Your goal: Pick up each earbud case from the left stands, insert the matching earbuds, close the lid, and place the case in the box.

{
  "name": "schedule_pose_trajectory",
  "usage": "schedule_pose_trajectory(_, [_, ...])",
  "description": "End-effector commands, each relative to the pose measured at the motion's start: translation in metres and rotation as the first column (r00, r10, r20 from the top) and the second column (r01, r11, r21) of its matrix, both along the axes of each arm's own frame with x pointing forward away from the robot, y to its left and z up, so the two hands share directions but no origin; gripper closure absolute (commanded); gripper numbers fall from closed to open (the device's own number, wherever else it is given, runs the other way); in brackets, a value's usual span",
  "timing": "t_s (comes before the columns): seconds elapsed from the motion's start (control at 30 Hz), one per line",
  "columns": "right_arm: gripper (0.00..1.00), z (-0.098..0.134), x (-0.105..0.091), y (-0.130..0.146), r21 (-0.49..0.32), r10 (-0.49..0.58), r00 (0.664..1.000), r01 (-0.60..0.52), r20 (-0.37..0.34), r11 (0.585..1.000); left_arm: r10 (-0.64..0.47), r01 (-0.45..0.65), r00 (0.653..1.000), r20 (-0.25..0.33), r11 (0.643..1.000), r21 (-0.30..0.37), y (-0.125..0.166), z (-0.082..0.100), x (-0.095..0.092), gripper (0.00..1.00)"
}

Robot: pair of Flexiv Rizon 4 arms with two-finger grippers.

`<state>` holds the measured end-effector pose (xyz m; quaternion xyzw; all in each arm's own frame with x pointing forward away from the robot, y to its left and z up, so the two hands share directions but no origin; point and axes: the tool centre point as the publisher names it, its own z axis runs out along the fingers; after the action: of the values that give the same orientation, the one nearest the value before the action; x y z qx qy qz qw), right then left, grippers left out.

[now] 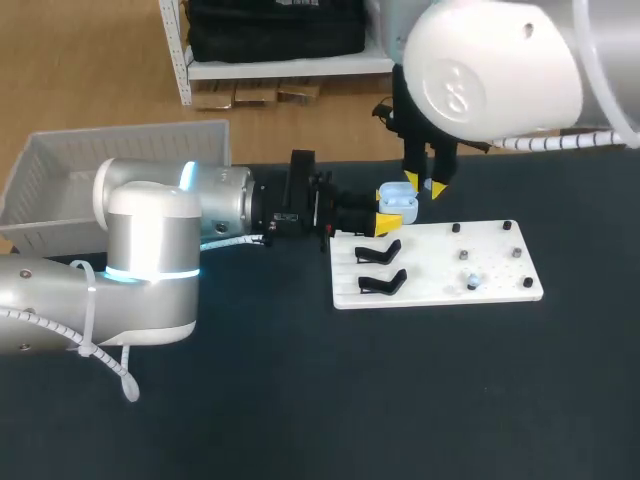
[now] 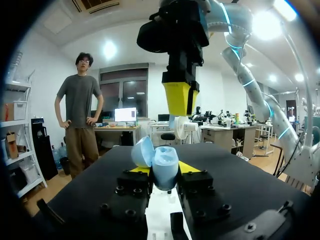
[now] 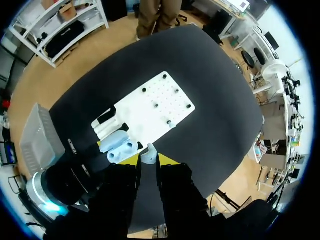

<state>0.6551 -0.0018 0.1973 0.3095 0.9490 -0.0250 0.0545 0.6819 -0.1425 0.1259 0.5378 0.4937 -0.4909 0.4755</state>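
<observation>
Hidden or unclear parts
The fingers of the left gripper (image 2: 163, 170) cover the lower part of the case (image 2: 165, 161). Of the earbud (image 3: 148, 154) in the right gripper (image 3: 149, 161) only the top shows. The left arm (image 1: 150, 250) hides one corner of the box (image 1: 60, 180). The small thing (image 1: 472, 281) on the white board (image 1: 440, 270) is too small to tell.
</observation>
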Motion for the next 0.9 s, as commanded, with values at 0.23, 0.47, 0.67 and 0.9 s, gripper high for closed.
schedule_pose_trajectory(0.23, [1.0, 0.002, 0.0073, 0.0019, 0.01, -0.037, 0.999, 0.037, -0.031, 0.999, -0.005, 0.004, 0.998, 0.067, 1.0, 0.019, -0.0007, -0.0012, -0.002, 1.0])
schedule_pose_trajectory(0.47, [1.0, -0.0001, 0.0041, 0.0039, 0.028, -0.038, 0.997, 0.041, -0.073, 0.999, -0.003, 0.001, 0.997, 0.073, 1.0, 0.022, -0.0016, -0.0035, -0.0013, 1.0])
schedule_pose_trajectory(0.67, [1.0, -0.0023, 0.0038, 0.004, 0.044, -0.044, 0.996, 0.047, -0.08, 0.998, 0.006, -0.007, 0.998, 0.068, 1.0, 0.014, -0.0008, -0.0043, -0.0009, 1.0])
schedule_pose_trajectory(0.9, [1.0, -0.0023, 0.0038, 0.004, 0.044, -0.044, 0.996, 0.047, -0.08, 0.998, 0.006, -0.007, 0.998, 0.068, 1.0, 0.014, -0.0008, -0.0043, -0.0009, 1.0])
